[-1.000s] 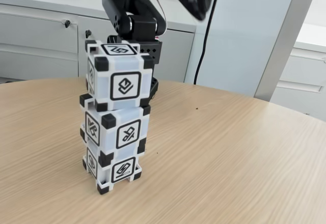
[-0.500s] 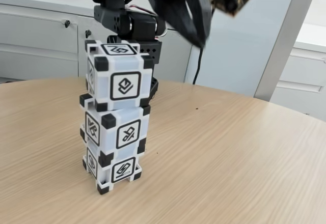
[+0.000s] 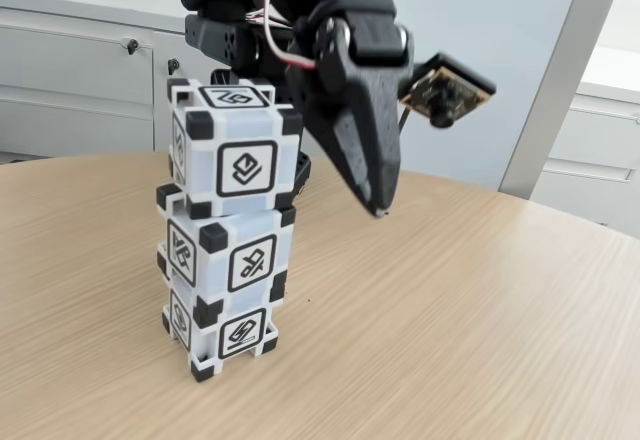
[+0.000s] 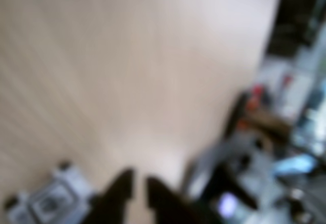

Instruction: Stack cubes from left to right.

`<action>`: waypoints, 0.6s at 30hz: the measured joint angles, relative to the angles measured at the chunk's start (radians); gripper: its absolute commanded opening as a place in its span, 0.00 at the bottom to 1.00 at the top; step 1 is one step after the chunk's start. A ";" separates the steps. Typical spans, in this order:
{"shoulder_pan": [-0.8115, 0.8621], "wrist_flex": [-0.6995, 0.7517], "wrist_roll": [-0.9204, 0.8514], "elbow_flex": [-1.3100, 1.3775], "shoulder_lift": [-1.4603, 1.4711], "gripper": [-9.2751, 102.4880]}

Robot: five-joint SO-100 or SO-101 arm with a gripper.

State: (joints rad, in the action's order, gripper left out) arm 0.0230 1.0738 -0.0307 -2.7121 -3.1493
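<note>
Nearest us in the fixed view, the cubes (image 3: 230,230) stand three high on the desk (image 3: 450,310), upright and slightly twisted. Our gripper (image 3: 377,210) hangs at their three o'clock, apart, tips down, nearly pressed together and empty. We judge stacking done. Behind, grey cabinets (image 3: 80,70) line the wall.

Bare table (image 3: 460,290) right of the cubes (image 3: 228,225) stack.

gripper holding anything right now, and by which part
Nothing is held. The gripper hangs empty to the right of the stacked cubes in the fixed view, its fingers near together.
</note>
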 measured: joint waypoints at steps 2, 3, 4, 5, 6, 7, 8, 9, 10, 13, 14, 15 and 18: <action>0.002 0.000 0.000 -0.023 0.002 0.08; 0.002 0.000 0.000 -0.029 0.002 0.08; 0.002 0.000 0.005 -0.032 0.000 0.08; 0.002 0.000 0.011 -0.037 -0.002 0.08; 0.002 0.002 0.017 -0.037 0.000 0.08; 0.002 0.002 0.021 -0.037 0.000 0.08; 0.002 0.002 0.025 -0.037 0.000 0.08; 0.002 0.003 0.025 -0.037 0.000 0.08; 0.002 0.003 0.025 -0.037 0.000 0.08; 0.006 0.008 0.012 -0.037 0.005 0.08; 0.008 0.017 0.006 -0.037 0.005 0.08; 0.008 0.029 0.000 -0.037 0.006 0.08; 0.008 0.074 -0.021 -0.037 -0.002 0.08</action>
State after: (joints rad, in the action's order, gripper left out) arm 0.0307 1.1474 -0.0522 -2.7489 -3.1508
